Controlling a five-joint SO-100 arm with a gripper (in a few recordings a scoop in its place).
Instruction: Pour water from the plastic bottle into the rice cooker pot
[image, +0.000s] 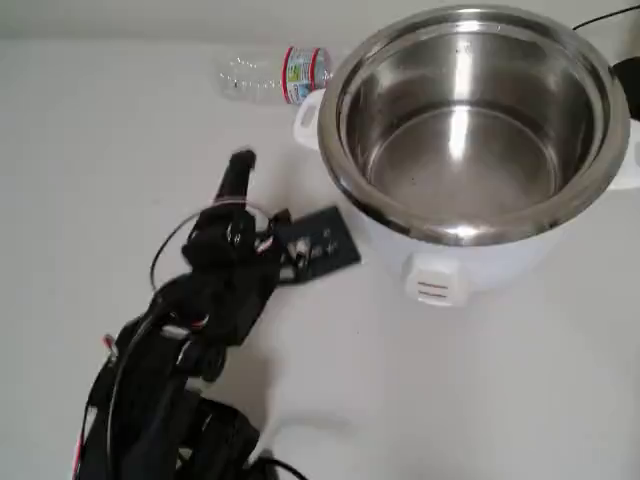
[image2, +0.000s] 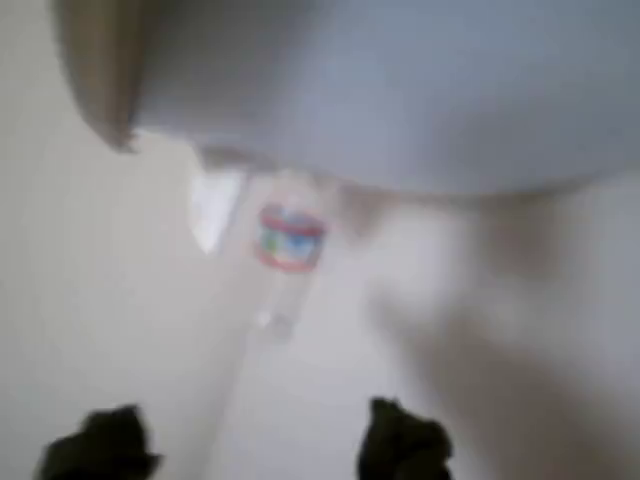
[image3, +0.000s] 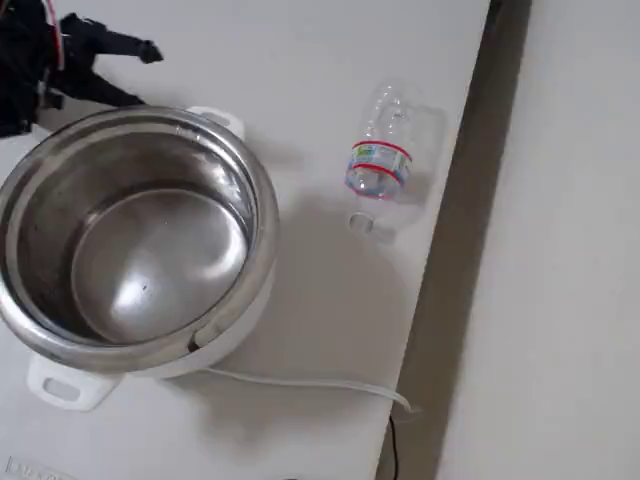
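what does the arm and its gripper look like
The arm is black throughout, built of blocky plastic segments with thin black cables looping along it and a few small red and white details near the joints. The gripper is also black, with two narrow fingers tapering to rounded tips. In the wrist view the fingertips show as dark blurred shapes.

A plain white table (image: 500, 400) fills the overhead view, evenly lit, with soft grey shadows on it. In the fixed view the table's right edge runs from the top down toward the bottom, and a dark gap (image3: 470, 200) lies along it. Beyond the gap a pale, bare surface (image3: 570, 250) takes up the right side; whether it is floor or wall is unclear.
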